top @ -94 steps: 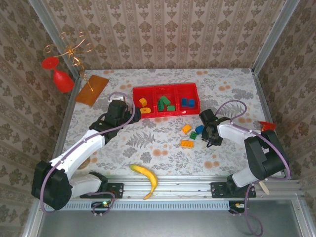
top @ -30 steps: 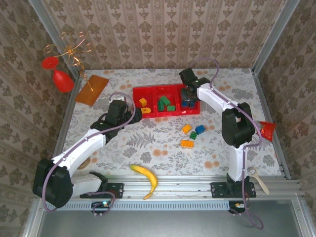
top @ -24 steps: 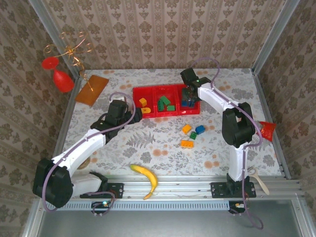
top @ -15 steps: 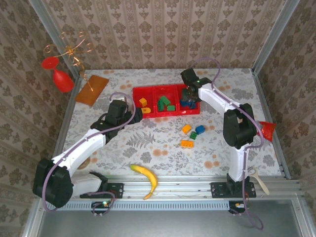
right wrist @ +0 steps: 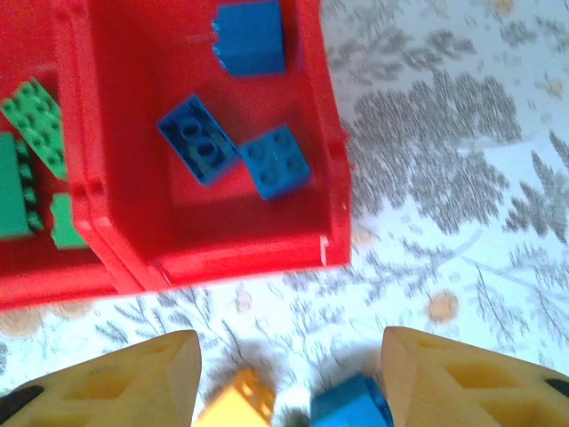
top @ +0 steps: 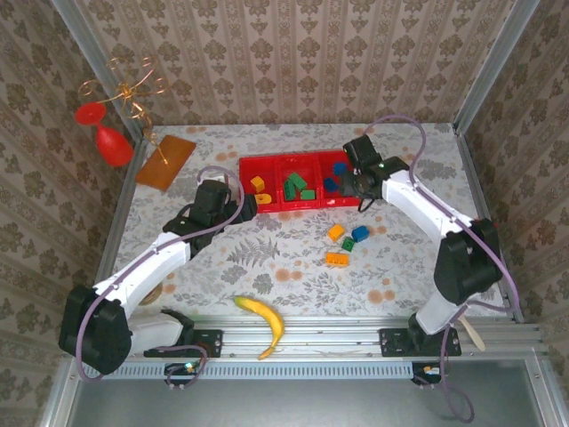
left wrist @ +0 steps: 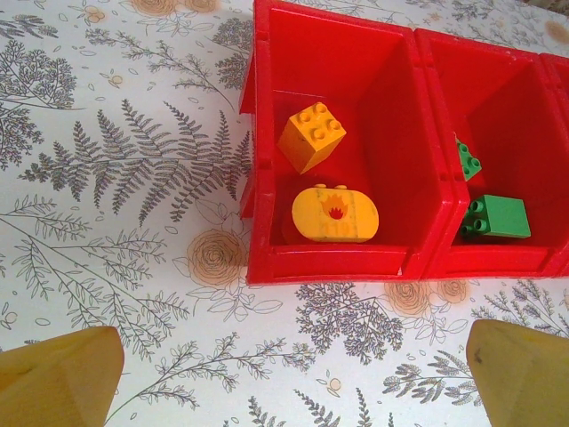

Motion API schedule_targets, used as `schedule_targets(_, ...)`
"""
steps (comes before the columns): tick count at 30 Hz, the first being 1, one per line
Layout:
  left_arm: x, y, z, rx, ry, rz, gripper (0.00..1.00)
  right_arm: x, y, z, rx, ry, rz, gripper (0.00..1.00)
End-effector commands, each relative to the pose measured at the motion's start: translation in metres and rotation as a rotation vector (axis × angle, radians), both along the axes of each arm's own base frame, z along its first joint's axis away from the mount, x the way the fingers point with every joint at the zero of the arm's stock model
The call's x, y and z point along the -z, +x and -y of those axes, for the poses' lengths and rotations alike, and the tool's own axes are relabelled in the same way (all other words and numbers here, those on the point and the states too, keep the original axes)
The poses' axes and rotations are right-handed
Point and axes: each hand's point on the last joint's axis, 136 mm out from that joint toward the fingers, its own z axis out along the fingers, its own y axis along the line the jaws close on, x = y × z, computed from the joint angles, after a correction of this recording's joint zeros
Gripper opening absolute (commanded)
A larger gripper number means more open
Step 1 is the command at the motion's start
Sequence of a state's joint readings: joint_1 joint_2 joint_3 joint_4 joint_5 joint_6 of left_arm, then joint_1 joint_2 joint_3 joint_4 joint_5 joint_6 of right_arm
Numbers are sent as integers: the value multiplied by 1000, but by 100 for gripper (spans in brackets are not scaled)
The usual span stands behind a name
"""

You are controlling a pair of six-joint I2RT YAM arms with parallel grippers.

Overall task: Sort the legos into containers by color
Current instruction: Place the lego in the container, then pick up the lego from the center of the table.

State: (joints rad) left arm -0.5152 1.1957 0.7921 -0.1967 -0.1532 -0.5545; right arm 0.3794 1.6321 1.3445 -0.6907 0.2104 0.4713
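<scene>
Three blue bricks [right wrist: 197, 149] are lying in the end compartment of the red tray [right wrist: 333, 133]. More are waiting on the table just in front, with a loose blue brick [top: 359, 234] sitting close beside an orange brick [top: 336, 232] and a green brick [top: 348, 244]. The right gripper [right wrist: 289, 365] is hovering above them, jaws apart and empty. I'd say it should be dropping squarely onto the loose blue brick and closing across its flat sides without nudging the neighbours. The left gripper [left wrist: 293, 374] is hanging wide open by the orange compartment.

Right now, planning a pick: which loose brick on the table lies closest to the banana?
The lone orange brick, nearer the banana than the other orange brick, the green brick and the blue brick.
</scene>
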Motion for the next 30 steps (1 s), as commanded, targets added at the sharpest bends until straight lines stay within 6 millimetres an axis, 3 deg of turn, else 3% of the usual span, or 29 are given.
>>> schedule_targets(1,-6,0,-3,-11,-9,13,100,3,-29,8,68,-1,-19,59)
schedule_targets(9,-4,1,-4,-15,-6,13,100,25,-95,21,153,19,-66,69)
schedule_targets(15,-3,3,-2,-11,-9,10,100,37,-124,19,178,40,-101,75)
schedule_targets(22,0,3,0,-7,-14,4,100,56,-140,13,189,49,-153,83)
schedule_targets(30,0,3,-1,-8,-10,1,100,79,-136,3,193,63,-196,81)
